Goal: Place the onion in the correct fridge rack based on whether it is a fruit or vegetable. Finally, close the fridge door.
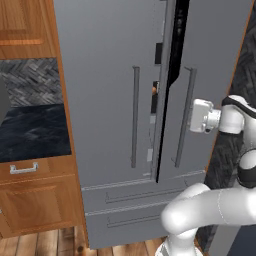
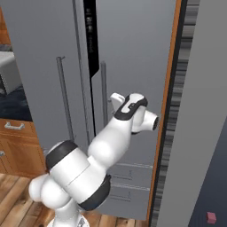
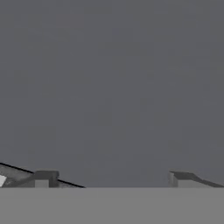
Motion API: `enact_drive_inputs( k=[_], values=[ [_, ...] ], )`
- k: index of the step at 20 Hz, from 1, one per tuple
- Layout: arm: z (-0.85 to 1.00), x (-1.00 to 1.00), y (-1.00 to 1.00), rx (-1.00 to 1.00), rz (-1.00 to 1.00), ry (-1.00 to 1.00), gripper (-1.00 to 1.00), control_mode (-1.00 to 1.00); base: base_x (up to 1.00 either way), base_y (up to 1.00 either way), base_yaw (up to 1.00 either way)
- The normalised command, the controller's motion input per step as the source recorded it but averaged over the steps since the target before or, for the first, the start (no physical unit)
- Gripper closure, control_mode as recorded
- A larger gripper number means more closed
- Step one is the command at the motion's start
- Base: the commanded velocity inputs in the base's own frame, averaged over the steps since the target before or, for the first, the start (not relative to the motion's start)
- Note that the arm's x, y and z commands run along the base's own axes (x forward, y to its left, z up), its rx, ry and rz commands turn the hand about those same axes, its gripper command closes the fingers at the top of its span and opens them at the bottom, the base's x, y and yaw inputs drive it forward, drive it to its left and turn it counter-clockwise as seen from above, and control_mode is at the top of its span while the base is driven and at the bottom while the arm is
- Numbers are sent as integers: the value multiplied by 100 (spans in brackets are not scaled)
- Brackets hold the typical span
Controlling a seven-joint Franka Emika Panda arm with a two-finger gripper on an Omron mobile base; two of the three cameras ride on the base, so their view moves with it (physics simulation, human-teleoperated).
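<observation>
The fridge door (image 1: 215, 55) on the right is a matte grey panel with a long vertical bar handle (image 1: 183, 117). It stands ajar by a narrow dark gap (image 1: 174, 50). My gripper (image 1: 193, 116) is at mid-height against the door's outer face, just right of the handle. In the hand view the gripper (image 3: 113, 179) is open, its fingertips (image 3: 46, 177) wide apart with flat grey door between them. From the right base view, the hand (image 2: 116, 100) sits by the handle (image 2: 103, 95). The onion and the fridge rack are hidden behind the doors. An orange speck (image 1: 154, 89) shows in the gap.
The left fridge door (image 1: 100, 75) is shut, with two freezer drawers (image 1: 130, 200) below. Wooden cabinets and a drawer (image 1: 30, 175) under a dark counter (image 1: 30, 130) stand on the left. A grey wall (image 2: 199, 111) rises close on the right.
</observation>
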Motion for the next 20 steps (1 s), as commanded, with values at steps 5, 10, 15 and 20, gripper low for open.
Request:
enact_drive_inputs(
  k=[5,10,15,20],
  values=[
    [20,22,44,-2,-17,-5,-100,-100,0,0,0],
    [17,1,40,-6,-33,-6,-100,-100,0,0,0],
    [14,42,18,-3,-39,0,-100,-100,0,0,0],
    [13,41,4,0,-34,0,-100,-100,0,0,0]
  ],
)
